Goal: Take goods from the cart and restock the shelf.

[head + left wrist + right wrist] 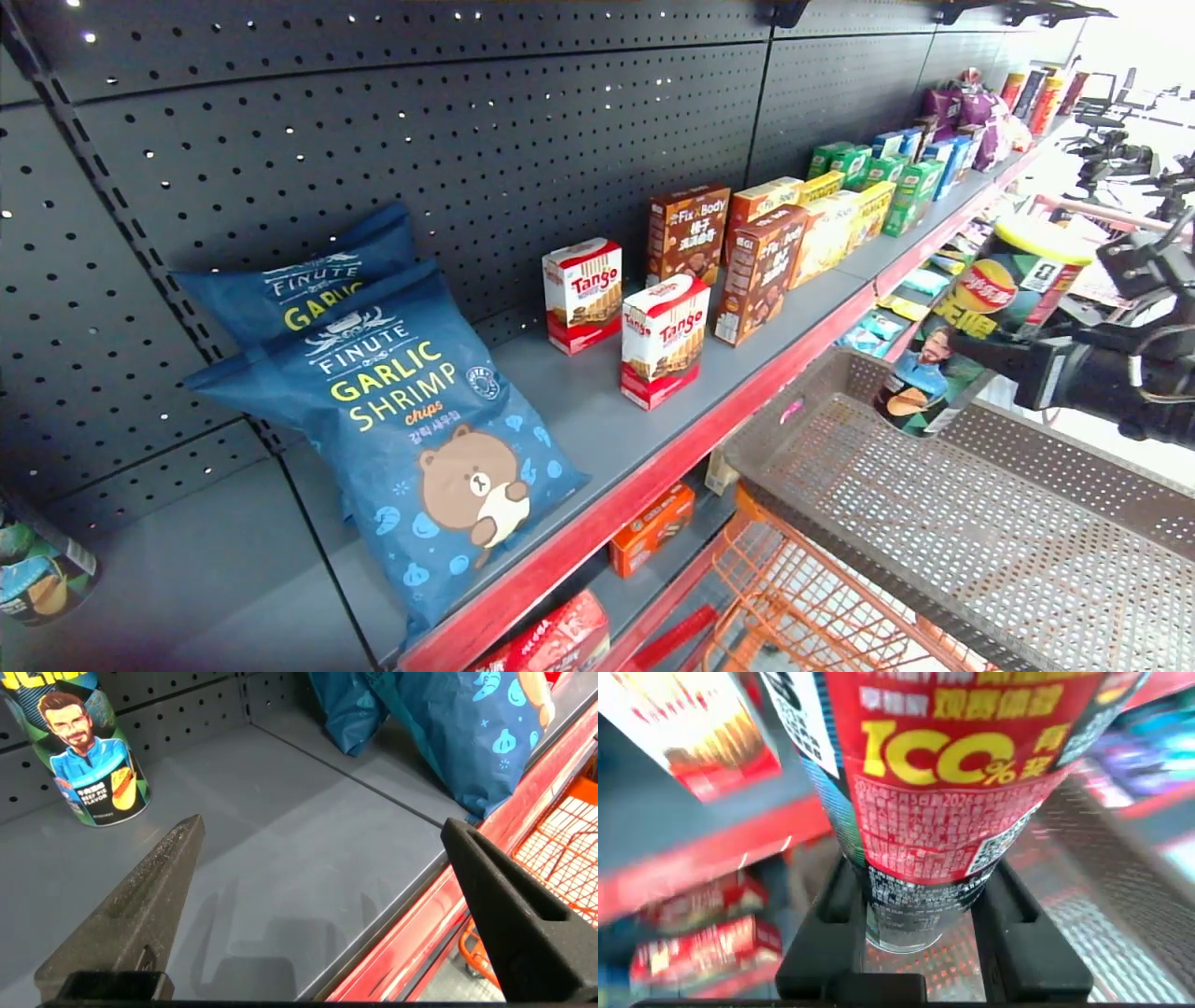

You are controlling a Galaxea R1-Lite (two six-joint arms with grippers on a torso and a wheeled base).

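Head view shows the right tool (976, 359) closed on a chip can (991, 313). It grips the can low on its body, so the yellow lid stands above the tool and tilts away from the shelf (597, 411). The cart's perforated tray (934, 523) lies directly beneath this tool, and the orange wire basket (794, 597) sits lower still. Across the red shelf edge (653, 476) from the tool stand two red-and-white boxes (665, 341), with brown boxes (758, 271) just beyond them. Two blue chip bags (420, 411) lean against the pegboard back panel, farther along the shelf from the right tool.

In the right wrist view, the can (924, 812) rises straight out from between the right tool's (924, 929) two dark fingers (842, 905), one pressed to each side of it. A red-and-white box (691, 728) and the tray (1120, 859) are blurred behind it.

In the left wrist view, the left tool (318, 905) is open, its fingers (140, 915) spread wide over a bare stretch of grey shelf (280, 840). Ahead of it, to one side, a second chip can (89, 751) stands upright near the back panel. To the other side lie the blue bags (458, 728), and the red edge (411, 943) passes beneath one finger. The second can (37, 569) also appears at the head view's lower corner, well apart from the right tool.
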